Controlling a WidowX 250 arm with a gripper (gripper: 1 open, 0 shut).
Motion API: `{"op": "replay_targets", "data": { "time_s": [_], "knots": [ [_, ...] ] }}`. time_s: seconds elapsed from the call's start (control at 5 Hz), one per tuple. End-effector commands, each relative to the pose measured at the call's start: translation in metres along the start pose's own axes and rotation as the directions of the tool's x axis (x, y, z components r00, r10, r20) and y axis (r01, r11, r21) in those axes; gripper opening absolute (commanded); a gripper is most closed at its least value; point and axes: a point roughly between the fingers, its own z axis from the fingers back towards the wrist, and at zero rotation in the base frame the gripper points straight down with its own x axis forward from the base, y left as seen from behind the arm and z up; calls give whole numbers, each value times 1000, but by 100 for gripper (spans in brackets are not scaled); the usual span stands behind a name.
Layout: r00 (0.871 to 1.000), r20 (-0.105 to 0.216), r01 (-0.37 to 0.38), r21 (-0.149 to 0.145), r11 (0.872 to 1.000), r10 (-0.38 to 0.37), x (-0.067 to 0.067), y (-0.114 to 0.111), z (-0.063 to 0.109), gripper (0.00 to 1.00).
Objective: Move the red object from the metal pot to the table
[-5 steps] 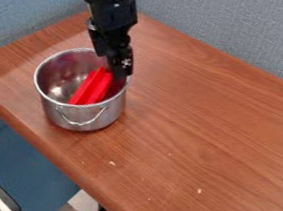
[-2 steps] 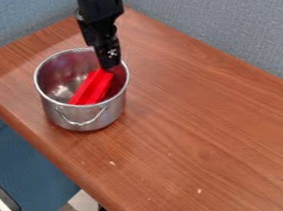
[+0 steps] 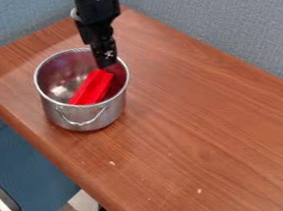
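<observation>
The red object (image 3: 96,87) is a bright red bar leaning inside the metal pot (image 3: 69,103), its upper end resting against the pot's far right rim. The shiny pot stands on the left part of the brown wooden table (image 3: 207,138), its wire handle hanging down the front. My black gripper (image 3: 104,53) comes down from the top of the camera view and hangs open just over the pot's far rim, right above the bar's upper end. Nothing is held between its fingers.
A blue-grey wall runs behind the table. The table's front and left edges drop off to a blue floor area below. Bare wood stretches to the right of the pot.
The gripper has shifted left and slightly away from the camera, from over the pot's right side to its far rim. Pot and red bar have not moved.
</observation>
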Motion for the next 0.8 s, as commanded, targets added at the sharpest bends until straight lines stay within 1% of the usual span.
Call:
{"op": "replay_targets", "data": {
  "time_s": [0.0,0.2,0.4,0.6],
  "knots": [
    [1000,20,8,43,999,-9,-1,12,3,100],
    [1000,17,-19,47,999,18,-8,18,-7,100],
    [1000,15,-11,19,1000,10,-10,7,-8,100],
    [1000,11,-15,0,1000,15,-16,4,-16,100]
  ]
}}
